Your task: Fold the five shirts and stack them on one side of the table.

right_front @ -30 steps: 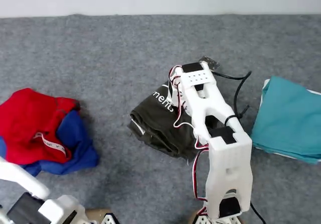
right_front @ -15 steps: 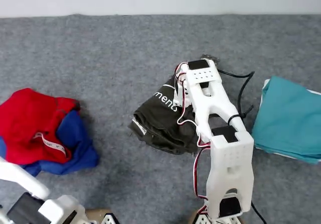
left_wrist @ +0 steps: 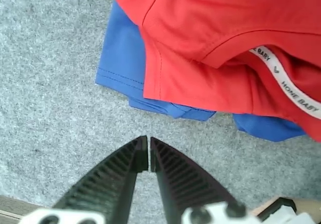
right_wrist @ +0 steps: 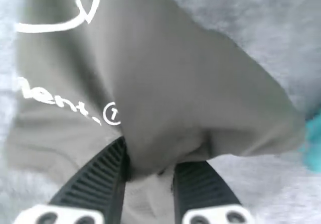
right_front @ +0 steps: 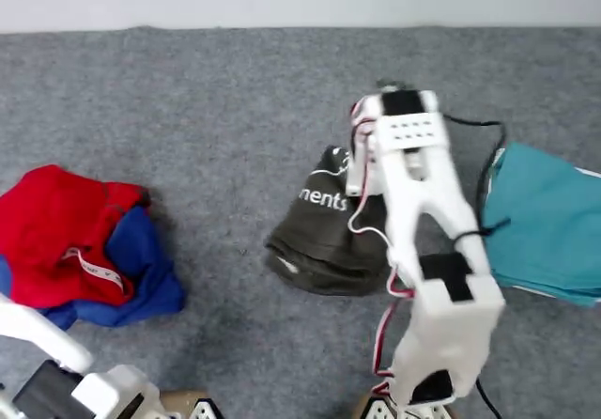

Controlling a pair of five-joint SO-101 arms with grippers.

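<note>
While the left hand point(left_wrist: 149, 151) is being held clenched near the red shirt point(left_wrist: 225, 28), the dark shirt point(right_front: 324, 236) is being lifted off the surface point(right_front: 207, 90) by the right hand point(right_wrist: 150, 158), near the teal shirt point(right_front: 545, 222).

- The left gripper point(left_wrist: 149, 147) hangs over the grey felt table cover point(left_wrist: 45, 83). Its two black ribbed fingers point(left_wrist: 118, 176) are pressed together at the tips with nothing in them.
- The red shirt point(left_wrist: 225, 43) is crumpled and lies on top of a blue shirt point(left_wrist: 123, 58).
- The blue one pokes out from under the red shirt on the side facing the gripper.
- A white neck tape point(left_wrist: 286, 86) with small print runs along inside the red shirt's collar.
- The gripper is near the red shirt but not touching it, and there's bare felt between the tips and the blue hem.
</note>
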